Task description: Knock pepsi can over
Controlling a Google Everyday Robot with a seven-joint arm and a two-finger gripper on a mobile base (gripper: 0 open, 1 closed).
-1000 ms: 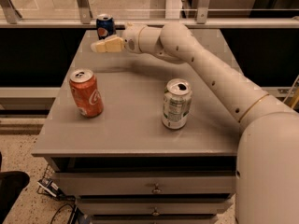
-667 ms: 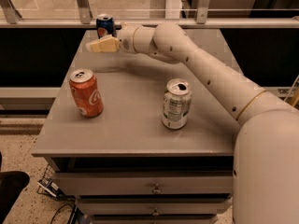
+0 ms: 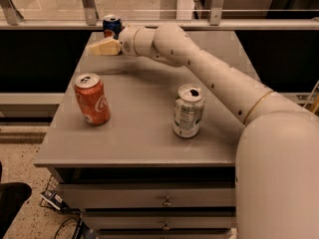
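Note:
The pepsi can (image 3: pixel 111 26), dark blue with a silver top, stands upright at the far left edge of the grey table (image 3: pixel 139 133). My gripper (image 3: pixel 97 48) is stretched out over the table's left rear corner, with its cream fingertips pointing left. It hovers just in front of and below the pepsi can, close to it. The wrist hides the can's lower right part.
An orange-red Coca-Cola can (image 3: pixel 92 98) stands at the left front of the table. A silver and green can (image 3: pixel 188 110) stands in the middle front. A metal railing (image 3: pixel 199 24) runs behind the table. Drawers (image 3: pixel 164 201) sit below the tabletop.
My gripper has moved a little to the left, along the front of the pepsi can. The cans have not moved.

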